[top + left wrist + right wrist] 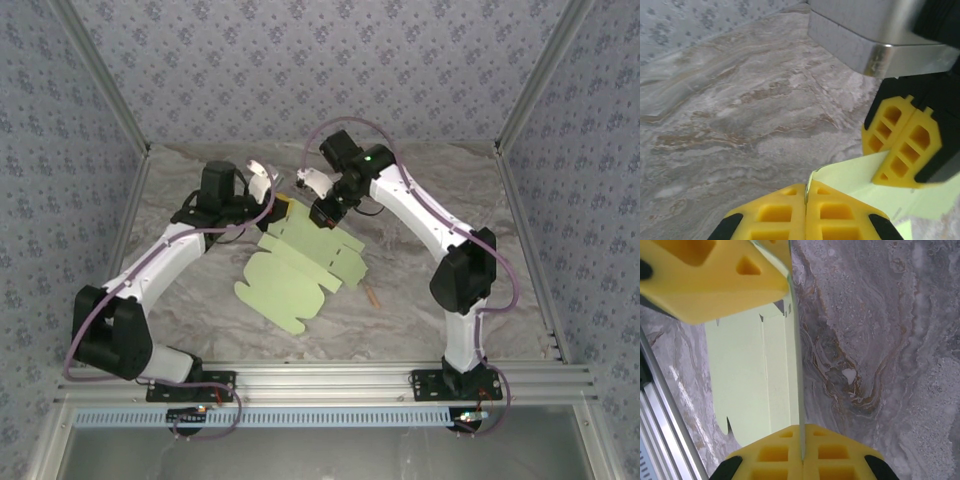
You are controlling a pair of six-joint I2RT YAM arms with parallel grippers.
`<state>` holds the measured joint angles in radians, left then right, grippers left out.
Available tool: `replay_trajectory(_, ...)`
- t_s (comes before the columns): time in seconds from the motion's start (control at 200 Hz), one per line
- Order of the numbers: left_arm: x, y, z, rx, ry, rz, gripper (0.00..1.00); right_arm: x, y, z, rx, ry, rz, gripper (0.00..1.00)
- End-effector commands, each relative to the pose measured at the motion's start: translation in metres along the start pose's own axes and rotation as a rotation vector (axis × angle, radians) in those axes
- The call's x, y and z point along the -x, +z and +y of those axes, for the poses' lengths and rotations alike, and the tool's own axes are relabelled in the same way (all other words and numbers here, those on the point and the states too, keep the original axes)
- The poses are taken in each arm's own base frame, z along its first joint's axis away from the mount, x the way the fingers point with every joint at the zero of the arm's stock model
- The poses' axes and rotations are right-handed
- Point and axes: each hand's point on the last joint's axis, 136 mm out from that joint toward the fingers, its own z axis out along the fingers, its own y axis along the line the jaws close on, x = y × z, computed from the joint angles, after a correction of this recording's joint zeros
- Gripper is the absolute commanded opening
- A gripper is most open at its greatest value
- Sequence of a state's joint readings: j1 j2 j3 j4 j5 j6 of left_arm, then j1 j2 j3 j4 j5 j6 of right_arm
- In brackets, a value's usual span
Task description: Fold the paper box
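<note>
The paper box [295, 275] is a flat pale green die-cut sheet lying mid-table, its far edge lifted. My left gripper [284, 205] is shut on the far left corner of that edge. In the left wrist view its yellow pads [806, 189] pinch the card [852, 175] edge-on, with the right gripper's fingers [905, 142] holding the same flap just beyond. My right gripper [322, 214] is shut on the far edge close beside the left one. In the right wrist view the thin card [750, 375] runs straight into its closed pads [801, 434], and the left gripper's fingers [715, 275] show at top left.
A thin tan wooden stick [373, 294] lies on the marble table right of the sheet. An aluminium rail [330, 378] runs along the near edge, and patterned walls close in the back and sides. Bare marble [440, 190] lies beyond the grippers.
</note>
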<state>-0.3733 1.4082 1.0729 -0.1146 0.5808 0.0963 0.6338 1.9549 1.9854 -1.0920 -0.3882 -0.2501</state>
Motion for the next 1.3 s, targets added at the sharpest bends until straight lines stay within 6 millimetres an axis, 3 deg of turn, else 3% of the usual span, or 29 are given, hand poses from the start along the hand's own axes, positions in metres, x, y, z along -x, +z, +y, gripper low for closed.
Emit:
replay_trajectory(0.0,0.001,-0.002,0.01,0.118,-0.037,-0.024,0.01,0.033,-0.011,0.002,-0.02,0.077,-0.104,0.0)
replay_trajectory(0.245,0.004,0.002,-0.016,0.019,-0.024,-0.072,0.06,0.049,-0.011,-0.008,-0.07,0.186,-0.145,0.0)
replay_trajectory(0.475,-0.001,-0.002,-0.025,-0.028,0.001,-0.048,0.17,0.044,-0.01,-0.011,-0.073,0.174,-0.125,0.0)
replay_trajectory(0.66,-0.004,-0.005,-0.026,-0.038,0.002,-0.03,0.14,0.042,-0.014,-0.018,-0.079,0.176,-0.126,0.0)
replay_trajectory(0.78,-0.007,-0.004,-0.033,-0.081,-0.001,-0.026,0.08,0.043,-0.015,-0.022,-0.089,0.188,-0.129,0.0)
replay_trajectory(0.949,-0.006,-0.004,-0.042,-0.136,0.003,-0.048,0.08,0.044,-0.011,-0.024,-0.093,0.21,-0.126,0.0)
replay_trajectory(1.299,-0.003,0.012,-0.018,0.099,-0.041,-0.108,0.06,0.061,-0.004,-0.02,-0.081,0.262,-0.178,0.0)
